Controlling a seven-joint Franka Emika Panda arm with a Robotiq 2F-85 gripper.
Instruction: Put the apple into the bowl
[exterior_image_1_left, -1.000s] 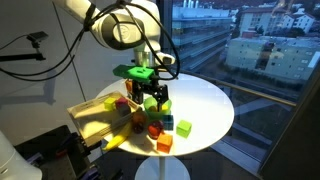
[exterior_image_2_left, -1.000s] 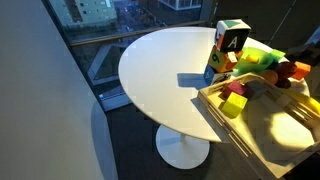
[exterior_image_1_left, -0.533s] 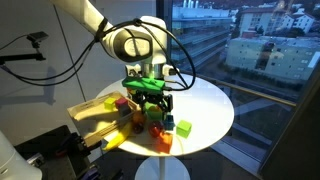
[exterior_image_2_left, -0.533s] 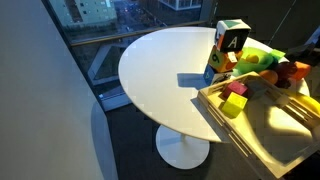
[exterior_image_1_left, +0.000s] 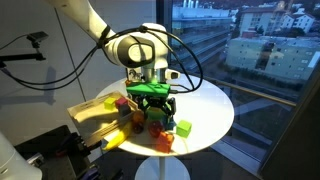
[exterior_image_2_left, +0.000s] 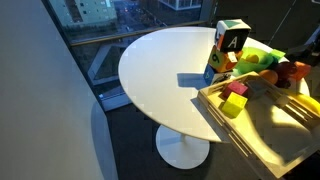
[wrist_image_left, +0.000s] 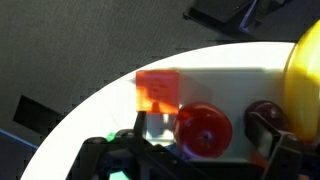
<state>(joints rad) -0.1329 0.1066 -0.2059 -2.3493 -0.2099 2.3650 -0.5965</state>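
On the table (wrist_image_left: 235, 85), wrist view | fingers (wrist_image_left: 150, 127) spread, empty, tips blurred | apple (wrist_image_left: 203, 130) between them

The only readable mark is a large capital "A" on the black face of a multicoloured block (exterior_image_2_left: 232, 42) standing at the right side of the white table (exterior_image_2_left: 160, 75) in an exterior view.

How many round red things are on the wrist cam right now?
2. A bright red apple sits just right of the orange cube; a darker one lies further right. More may sit out of frame.
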